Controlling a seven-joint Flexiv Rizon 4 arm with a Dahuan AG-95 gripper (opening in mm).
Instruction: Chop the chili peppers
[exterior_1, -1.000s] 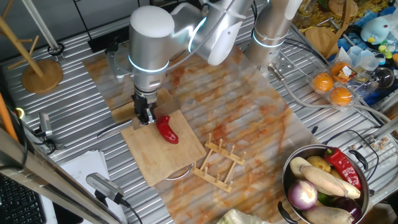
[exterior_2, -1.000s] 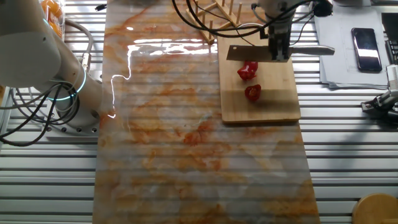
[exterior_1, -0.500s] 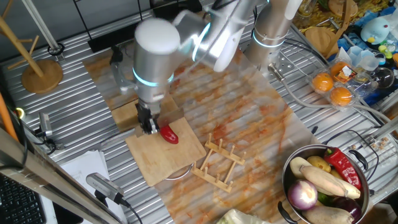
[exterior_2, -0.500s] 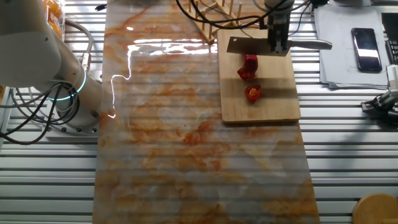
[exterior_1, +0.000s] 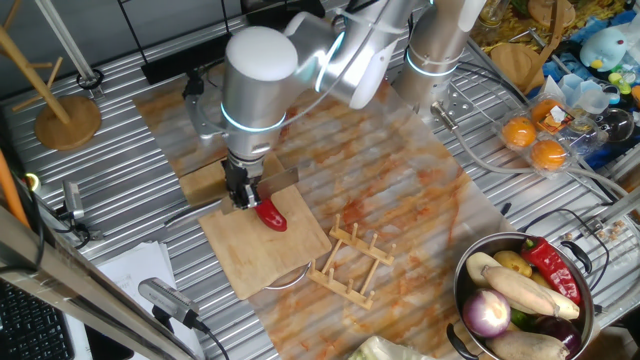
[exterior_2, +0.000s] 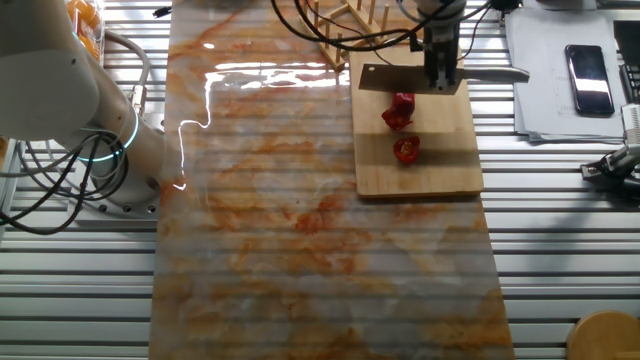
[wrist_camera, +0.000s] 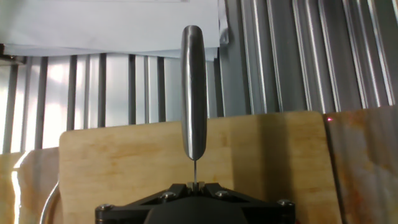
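Observation:
Two red chili peppers pieces lie on the bamboo cutting board (exterior_2: 440, 170): one (exterior_2: 400, 110) just below the knife blade (exterior_2: 388, 78), the other (exterior_2: 406, 150) nearer the board's end away from the rack. From the first fixed view they read as one red lump (exterior_1: 270, 213). My gripper (exterior_2: 440, 78) is shut on the knife between blade and steel handle (exterior_2: 497, 72), and the blade hovers beside the upper piece at the board's edge. In the hand view the handle (wrist_camera: 194, 93) points away from my gripper (wrist_camera: 194, 184) over the board (wrist_camera: 267, 162); the peppers are out of sight there.
A wooden rack (exterior_1: 352, 260) stands right beside the board. A pot of mixed vegetables (exterior_1: 520, 300) sits at the front right and oranges (exterior_1: 535, 140) at the right. A phone (exterior_2: 587, 65) on papers lies past the knife handle. A wooden stand (exterior_1: 68, 120) is at the left.
My gripper and the knife have shifted a little toward the rack-side edge of the board. Both pepper pieces stay where they were.

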